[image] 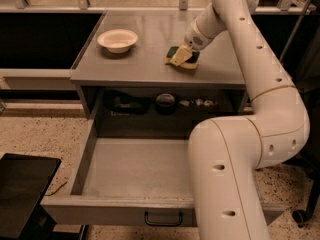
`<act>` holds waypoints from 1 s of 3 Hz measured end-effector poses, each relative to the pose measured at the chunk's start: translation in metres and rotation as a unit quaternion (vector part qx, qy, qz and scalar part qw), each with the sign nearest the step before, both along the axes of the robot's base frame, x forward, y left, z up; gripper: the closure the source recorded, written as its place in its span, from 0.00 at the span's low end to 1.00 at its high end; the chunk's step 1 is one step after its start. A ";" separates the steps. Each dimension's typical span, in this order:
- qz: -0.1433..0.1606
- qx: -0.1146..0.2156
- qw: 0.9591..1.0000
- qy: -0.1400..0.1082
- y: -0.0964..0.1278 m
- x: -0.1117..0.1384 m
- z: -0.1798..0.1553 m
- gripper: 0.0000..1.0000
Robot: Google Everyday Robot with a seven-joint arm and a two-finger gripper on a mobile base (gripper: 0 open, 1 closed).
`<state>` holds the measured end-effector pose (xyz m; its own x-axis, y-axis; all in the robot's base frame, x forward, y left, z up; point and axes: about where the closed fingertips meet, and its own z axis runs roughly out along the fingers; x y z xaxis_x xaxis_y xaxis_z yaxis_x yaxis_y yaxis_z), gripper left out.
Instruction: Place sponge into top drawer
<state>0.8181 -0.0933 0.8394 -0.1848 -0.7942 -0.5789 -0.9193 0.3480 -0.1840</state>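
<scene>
Arm [272, 91] reaches over from right. Drawer [132, 171] pulled open, near. Bowl [117, 39] far left on top [150, 64]. Sponge [192, 59] lies flat at right of the top, green side up, long axis roughly left-right. Gripper [180, 55] down on it; grip state cannot be told.

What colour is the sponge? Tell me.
Sponge: yellow with a dark green layer, best in the camera view; the end effector is at it on the cabinet top.

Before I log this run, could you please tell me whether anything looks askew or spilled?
Nothing stands out: the sponge lies on the cabinet top with the claw at it, the white bowl sits upright, and the top drawer stands open.
</scene>
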 end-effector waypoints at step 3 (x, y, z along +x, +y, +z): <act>-0.042 0.067 0.995 -0.066 -0.060 -0.076 0.113 1.00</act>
<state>0.7422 -0.1537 0.9524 -0.1620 -0.6938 -0.7017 -0.8573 0.4511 -0.2481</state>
